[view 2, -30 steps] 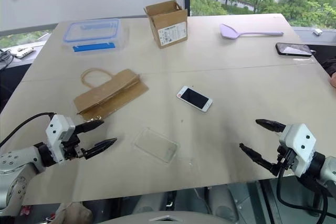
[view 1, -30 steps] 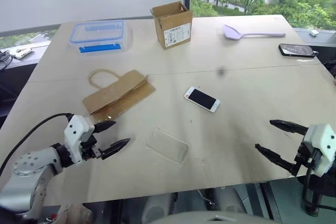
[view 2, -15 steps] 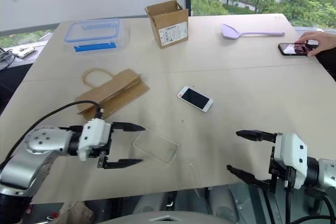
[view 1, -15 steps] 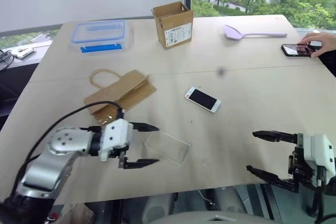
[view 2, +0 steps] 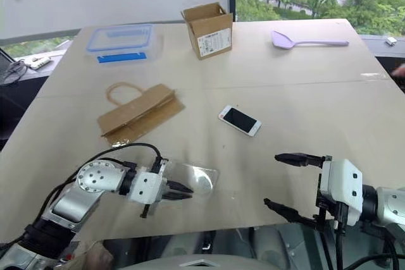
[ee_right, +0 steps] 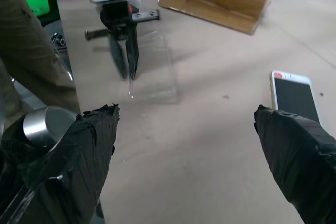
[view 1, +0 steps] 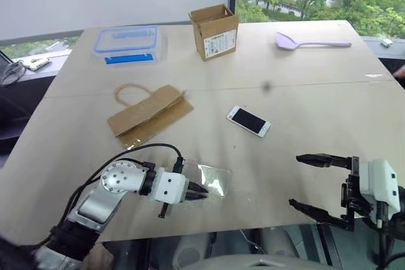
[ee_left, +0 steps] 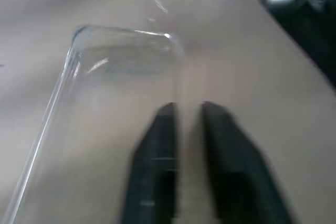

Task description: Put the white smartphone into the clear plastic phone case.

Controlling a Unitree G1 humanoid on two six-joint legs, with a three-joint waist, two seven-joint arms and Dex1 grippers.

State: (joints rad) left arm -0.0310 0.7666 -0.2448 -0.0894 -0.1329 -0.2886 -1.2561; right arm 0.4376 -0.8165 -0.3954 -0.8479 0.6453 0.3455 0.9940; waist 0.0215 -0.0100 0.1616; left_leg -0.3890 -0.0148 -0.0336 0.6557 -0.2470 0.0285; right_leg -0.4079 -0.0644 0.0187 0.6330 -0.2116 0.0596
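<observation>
While the left pincer (view 1: 197, 193) is sitting pinched narrow on the near long rim of the clear plastic phone case (view 1: 214, 178), the white smartphone (view 1: 249, 121) is lying free on the surface (view 1: 304, 102), further from the robot than the case and a little toward the robot's right, well apart from it. Its long axis is running diagonally across the surface, with the end on the robot's left further away; the case is lying slightly askew near the front edge, its long side running roughly left to right. The right pincer (view 1: 319, 184) is hanging wide with nothing between its fingers, above the surface just inside the front edge on the right. Judging by the layout, that empty right pincer is looking like the one to fetch the phone, since the left is occupied with the case; it is needing to reach forward and toward the left.

Counting the things: one white smartphone, one clear case, one brown paper bag (view 1: 149, 114) lying flat, one small cardboard box (view 1: 214, 23), one blue-lidded food box (view 1: 126, 42), one lilac spoon (view 1: 310, 42).
</observation>
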